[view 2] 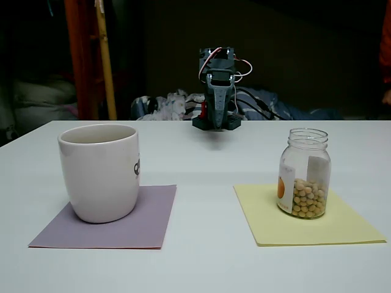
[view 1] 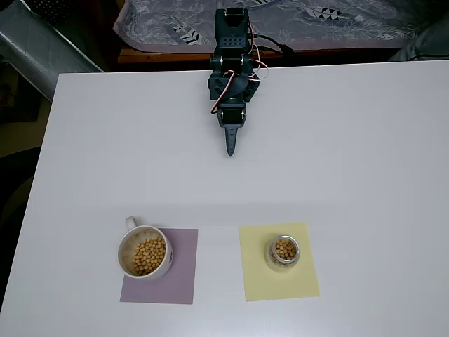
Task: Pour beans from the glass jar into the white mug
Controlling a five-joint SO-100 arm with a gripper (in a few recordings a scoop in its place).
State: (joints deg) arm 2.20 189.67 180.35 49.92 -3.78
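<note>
The gripper hangs just over the far half of the table, fingers pressed together, holding nothing. Well nearer than it, the glass jar stands upright on a yellow mat, beans inside. Left of the jar, the white mug sits on a purple mat, also holding beans.

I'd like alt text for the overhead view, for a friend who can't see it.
A white mug holding beans stands on a purple sheet, and a glass jar with fewer beans stands on a yellow sheet to its right. A dark robot arm sits folded at the white table's far edge, its gripper well away from both.
</note>
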